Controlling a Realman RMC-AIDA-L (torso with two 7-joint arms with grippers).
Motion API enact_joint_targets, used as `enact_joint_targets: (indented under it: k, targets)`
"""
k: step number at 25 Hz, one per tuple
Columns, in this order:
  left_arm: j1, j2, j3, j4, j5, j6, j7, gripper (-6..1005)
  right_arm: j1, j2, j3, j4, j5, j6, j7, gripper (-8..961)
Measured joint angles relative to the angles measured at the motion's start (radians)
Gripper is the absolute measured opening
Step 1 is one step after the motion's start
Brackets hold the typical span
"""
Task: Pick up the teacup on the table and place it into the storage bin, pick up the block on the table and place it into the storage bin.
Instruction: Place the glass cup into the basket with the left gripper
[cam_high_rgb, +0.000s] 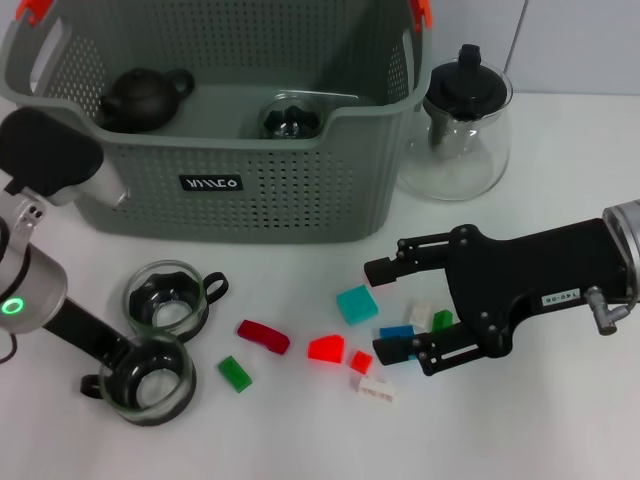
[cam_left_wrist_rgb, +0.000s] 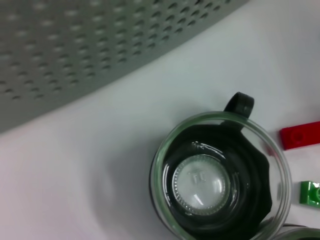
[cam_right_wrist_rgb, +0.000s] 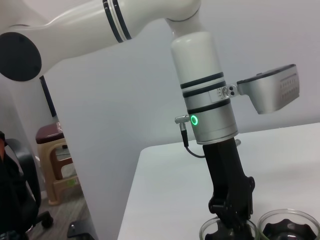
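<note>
The storage bin (cam_high_rgb: 250, 190) stands at the back and holds a dark teapot (cam_high_rgb: 145, 97) and a glass teacup (cam_high_rgb: 290, 117). Two more glass teacups sit on the table at front left. My left gripper (cam_high_rgb: 120, 352) is shut on the rim of the nearer teacup (cam_high_rgb: 150, 385), as the right wrist view confirms for the gripper (cam_right_wrist_rgb: 229, 225). The other teacup (cam_high_rgb: 165, 298) stands free just behind it. My right gripper (cam_high_rgb: 387, 310) hangs open over loose blocks: a teal block lies just beyond its fingertips, and a blue block, a white block and a green block (cam_high_rgb: 441, 320) lie between its fingers.
A glass teapot (cam_high_rgb: 465, 125) with a black lid stands right of the bin. More blocks lie mid-table: a dark red one (cam_high_rgb: 263, 336), a bright red one (cam_high_rgb: 326, 349), a green one (cam_high_rgb: 235, 373) and a white one (cam_high_rgb: 377, 388). The bin wall (cam_left_wrist_rgb: 75, 45) is close behind the free teacup (cam_left_wrist_rgb: 220, 175).
</note>
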Motion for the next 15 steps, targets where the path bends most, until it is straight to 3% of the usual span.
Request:
enact_joint_targets:
  k: [1, 8, 15]
  targets:
    - [0.005, 0.0, -0.002, 0.009, 0.0, 0.001, 0.0, 63, -0.001, -0.001, 0.0, 0.0, 0.0, 0.0, 0.0, 837]
    - [0.039, 0.0, -0.048, 0.14, -0.01, 0.136, 0.0, 62, -0.009, -0.008, 0.009, 0.0, -0.001, 0.001, 0.0, 838]
    - [0.058, 0.004, -0.216, 0.285, -0.268, 0.322, 0.02, 62, -0.025, -0.026, 0.032, 0.002, -0.003, 0.0, 0.001, 838]
